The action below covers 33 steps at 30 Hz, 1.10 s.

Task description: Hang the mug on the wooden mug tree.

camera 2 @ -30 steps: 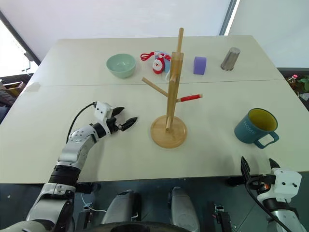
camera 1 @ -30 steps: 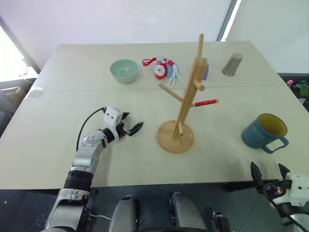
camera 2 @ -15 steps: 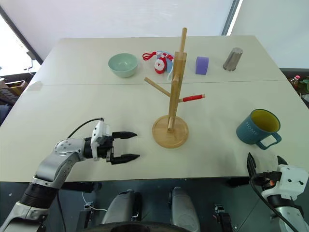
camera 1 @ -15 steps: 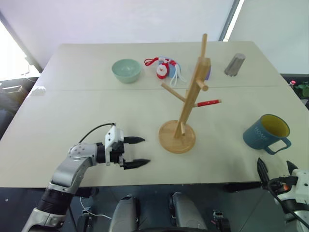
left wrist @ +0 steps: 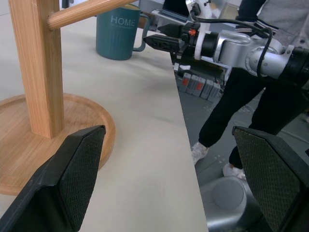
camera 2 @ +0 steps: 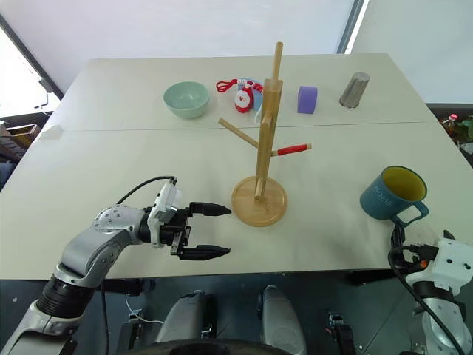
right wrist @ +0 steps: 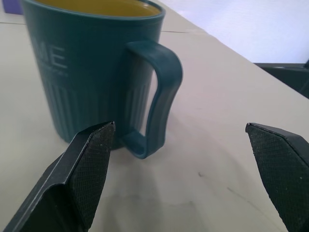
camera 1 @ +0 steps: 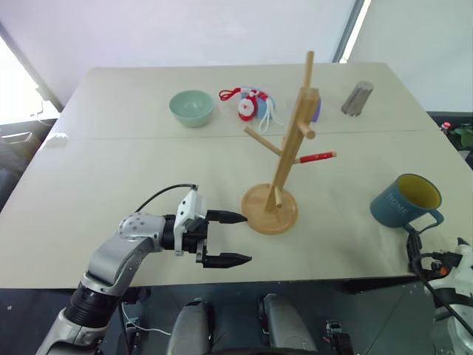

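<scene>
You are looking down on a wide, pale, matte table (camera 2: 89, 170) with a seam running across it. Near its middle stands the wooden mug tree (camera 2: 260, 148), the tallest thing here: smooth light wood, a flat round disc base, a slim upright post, and angled pegs, one tipped red and pointing toward your right side.

The mug (camera 2: 392, 194) sits upright on the table near the front right edge, well apart from the tree. It is teal-blue glazed ceramic with fine vertical ribs, a yellow inside, white "HOME" lettering, and a thick loop handle turned toward your right arm. Judge it rigid, fairly heavy for its size, slick on the glaze, and likely to chip if knocked against the post. The handle looks like the better place to pinch.

Your right gripper (right wrist: 178, 169) has its claw spread wide and empty, just short of the mug, with the handle between its textured black fingers (right wrist: 91, 164) in the wrist view.

Your left gripper (camera 2: 211, 231) is also wide open and holds nothing, hovering just beside the tree's base.

At the far edge sit a pale green bowl (camera 2: 185, 99), a grey metal cylinder (camera 2: 354, 89) and a small purple block (camera 2: 307, 99).
</scene>
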{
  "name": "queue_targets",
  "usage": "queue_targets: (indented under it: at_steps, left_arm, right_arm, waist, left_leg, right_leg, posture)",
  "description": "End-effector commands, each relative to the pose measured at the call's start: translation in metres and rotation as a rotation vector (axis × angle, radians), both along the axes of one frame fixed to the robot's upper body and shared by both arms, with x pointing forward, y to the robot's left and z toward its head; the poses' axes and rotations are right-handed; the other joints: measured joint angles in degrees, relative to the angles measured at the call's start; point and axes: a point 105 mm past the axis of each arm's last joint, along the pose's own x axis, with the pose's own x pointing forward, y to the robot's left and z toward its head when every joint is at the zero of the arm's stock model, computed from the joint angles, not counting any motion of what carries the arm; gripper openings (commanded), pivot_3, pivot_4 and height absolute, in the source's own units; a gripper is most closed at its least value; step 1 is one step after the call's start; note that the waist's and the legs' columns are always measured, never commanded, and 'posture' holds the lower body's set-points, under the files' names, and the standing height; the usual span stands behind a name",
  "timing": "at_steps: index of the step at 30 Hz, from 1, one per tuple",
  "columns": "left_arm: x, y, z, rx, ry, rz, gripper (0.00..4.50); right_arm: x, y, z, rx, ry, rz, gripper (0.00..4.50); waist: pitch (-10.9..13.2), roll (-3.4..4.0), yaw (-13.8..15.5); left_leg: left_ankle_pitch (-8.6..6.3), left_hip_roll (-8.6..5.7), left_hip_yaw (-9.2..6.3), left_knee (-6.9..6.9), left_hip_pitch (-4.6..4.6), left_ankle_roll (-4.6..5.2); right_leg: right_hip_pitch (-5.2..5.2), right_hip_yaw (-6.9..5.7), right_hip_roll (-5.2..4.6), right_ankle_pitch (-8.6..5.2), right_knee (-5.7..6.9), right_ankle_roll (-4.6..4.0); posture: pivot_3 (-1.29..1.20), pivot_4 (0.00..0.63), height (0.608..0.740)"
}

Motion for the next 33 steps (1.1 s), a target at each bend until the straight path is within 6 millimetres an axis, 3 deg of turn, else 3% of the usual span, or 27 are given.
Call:
queue_targets:
  at_steps: [1, 26, 29, 33]
  left_arm:
    - [-0.003, -0.005, 0.005, -0.015, -0.036, -0.011, 4.5]
    - [-0.005, -0.004, 0.008, -0.019, -0.05, 0.014, 4.5]
    - [-0.005, -0.003, 0.009, -0.016, -0.053, 0.016, 4.5]
    - [-0.005, -0.003, 0.009, -0.018, -0.058, 0.022, 4.5]
  right_arm:
    - [0.0, -0.012, 0.008, -0.039, -0.011, -0.061, 4.46]
    - [0.035, -0.02, -0.007, 0.069, -0.036, -0.121, 4.46]
    - [0.039, -0.018, -0.007, 0.093, -0.051, -0.105, 3.58]
    - [0.042, -0.013, -0.006, 0.125, -0.064, -0.068, 1.56]
  waist:
    - [0.0, 0.0, -0.01]
    - [-0.04, 0.06, -0.11]
    - [-0.05, 0.07, -0.12]
    - [-0.06, 0.08, -0.11]
  left_leg:
    - [0.0, 0.0, 0.0, 0.02, 0.02, 0.0]
    - [0.01, -0.03, 0.02, 0.05, 0.16, 0.0]
    - [0.01, -0.03, 0.02, 0.05, 0.18, 0.0]
    - [0.01, -0.03, 0.02, 0.05, 0.19, 0.0]
  right_leg:
    - [0.0, 0.02, 0.02, 0.0, 0.05, 0.0]
    - [0.06, 0.09, 0.16, 0.01, 0.22, 0.01]
    - [0.08, 0.09, 0.17, 0.01, 0.24, 0.01]
    - [0.08, 0.1, 0.17, 0.01, 0.26, 0.01]
  posture:
    - [0.0, 0.15, 0.74]
    - [0.0, 0.15, 0.74]
    - [0.0, 0.15, 0.74]
    - [0.0, 0.15, 0.74]
